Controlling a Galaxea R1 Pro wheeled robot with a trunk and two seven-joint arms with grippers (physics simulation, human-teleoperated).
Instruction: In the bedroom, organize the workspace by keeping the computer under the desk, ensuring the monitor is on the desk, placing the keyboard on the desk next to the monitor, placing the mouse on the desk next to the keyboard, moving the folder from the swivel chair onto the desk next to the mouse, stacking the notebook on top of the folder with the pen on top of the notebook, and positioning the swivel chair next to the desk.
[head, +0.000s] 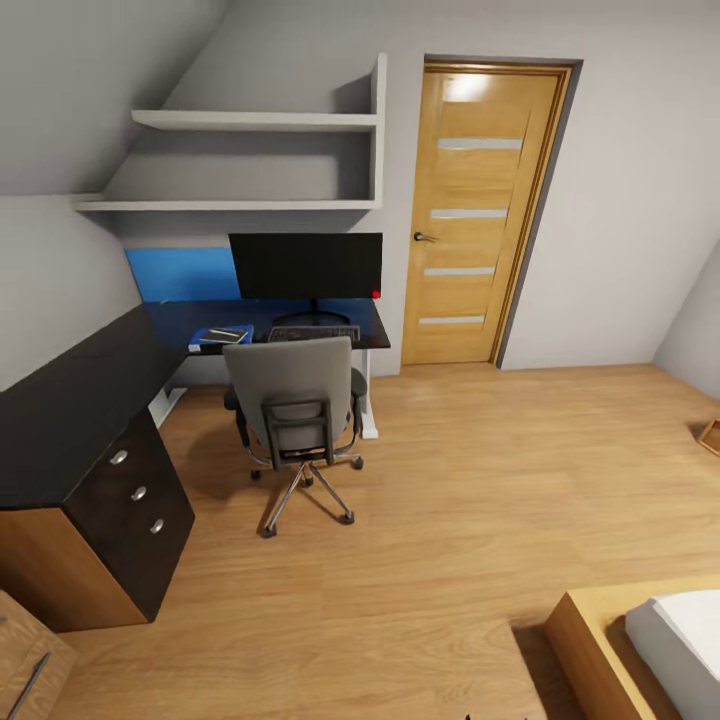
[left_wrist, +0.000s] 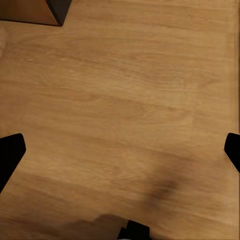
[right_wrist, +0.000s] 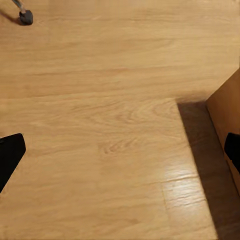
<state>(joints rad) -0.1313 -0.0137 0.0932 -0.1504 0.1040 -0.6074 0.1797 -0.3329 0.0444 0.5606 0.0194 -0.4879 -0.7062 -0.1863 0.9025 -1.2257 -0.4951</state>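
Observation:
The desk (head: 70, 400) runs along the left wall and turns under the blue back panel. On its far part stands the monitor (head: 305, 265), with the keyboard (head: 313, 333) in front of it. Left of the keyboard lies the blue folder (head: 203, 338), and a grey notebook (head: 228, 334) rests on it. The pen is too small to make out. The mouse and the computer are hidden. The swivel chair (head: 295, 400) stands close to the desk, its back toward me. My left gripper (left_wrist: 120, 155) and right gripper (right_wrist: 120, 152) are both open over bare wooden floor.
A wooden door (head: 480, 210) stands right of the desk, and wall shelves (head: 250, 120) hang above it. A bed frame (head: 600, 650) sits at the lower right and shows as bed frame (right_wrist: 225, 115). A light wooden cabinet (head: 25, 660) is at the lower left. A chair caster (right_wrist: 25, 17) is nearby.

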